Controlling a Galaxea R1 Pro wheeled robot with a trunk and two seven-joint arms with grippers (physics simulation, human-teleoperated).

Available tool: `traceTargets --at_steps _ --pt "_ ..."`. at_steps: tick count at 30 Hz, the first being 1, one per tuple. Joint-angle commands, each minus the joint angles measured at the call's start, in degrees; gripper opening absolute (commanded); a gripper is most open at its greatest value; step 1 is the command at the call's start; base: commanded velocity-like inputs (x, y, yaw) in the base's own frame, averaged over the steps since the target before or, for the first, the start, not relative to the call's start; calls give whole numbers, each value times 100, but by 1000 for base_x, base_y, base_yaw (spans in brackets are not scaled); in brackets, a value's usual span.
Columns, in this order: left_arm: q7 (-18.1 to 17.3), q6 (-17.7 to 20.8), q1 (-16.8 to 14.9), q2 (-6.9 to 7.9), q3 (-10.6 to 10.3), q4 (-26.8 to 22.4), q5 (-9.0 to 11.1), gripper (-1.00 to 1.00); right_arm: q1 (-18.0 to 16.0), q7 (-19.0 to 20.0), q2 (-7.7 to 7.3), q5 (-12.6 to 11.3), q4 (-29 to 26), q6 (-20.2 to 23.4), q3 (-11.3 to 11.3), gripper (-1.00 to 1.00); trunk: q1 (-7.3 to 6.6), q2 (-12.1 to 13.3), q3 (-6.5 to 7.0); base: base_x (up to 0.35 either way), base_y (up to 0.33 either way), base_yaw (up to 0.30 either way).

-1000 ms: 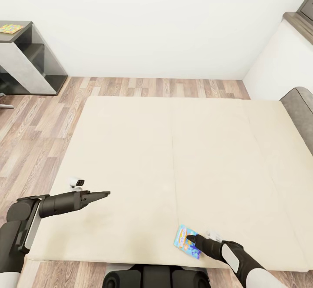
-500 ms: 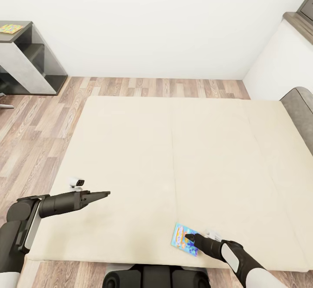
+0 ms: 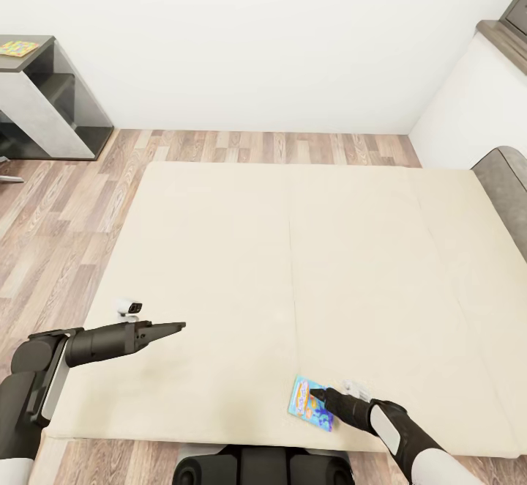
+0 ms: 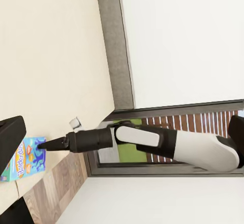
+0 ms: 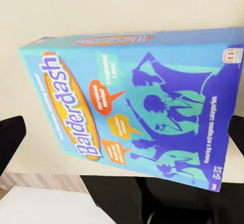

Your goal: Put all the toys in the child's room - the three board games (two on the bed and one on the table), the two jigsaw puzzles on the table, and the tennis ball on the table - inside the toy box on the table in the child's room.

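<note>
A blue board game (image 3: 307, 403) lies flat on the cream bed (image 3: 293, 265), close to its front edge. My right gripper (image 3: 316, 395) hovers over the box's right part. In the right wrist view the cover (image 5: 132, 107) spans the gap between the two fingers (image 5: 10, 137), which stand wide apart and open. The left wrist view also catches the blue box (image 4: 23, 158) with the right gripper (image 4: 43, 144) pointing at it. My left gripper (image 3: 176, 326) hangs open over the bed's left front part, holding nothing. One jigsaw puzzle (image 3: 18, 47) lies on the dark table (image 3: 33, 61) at far left.
Wood-plank floor runs along the bed's left and far sides. A grey padded headboard (image 3: 505, 177) and a white wall with a dark-framed window stand at the right. The white wall closes the back.
The blue board game slid a little to the left on the mattress and turned slightly. The right gripper's tip shifted with it, then crept slightly up. The left arm kept still.
</note>
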Motion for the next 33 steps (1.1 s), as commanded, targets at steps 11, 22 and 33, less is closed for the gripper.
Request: traceTargets --at_steps 11,22,33 --pt "-24 61 -3 3 0 -1 -9 100 -8 -219 192 -10 -686 484 -26 100 3 -9 -7 0 0 0" --pt "-24 61 -3 2 0 -1 -12 100 -47 -469 164 -9 -839 567 -23 100 3 -9 -7 0 0 0" --pt "-24 61 -2 2 0 -1 -10 100 -113 -718 164 16 -845 644 -21 100 3 -9 -7 0 0 0"
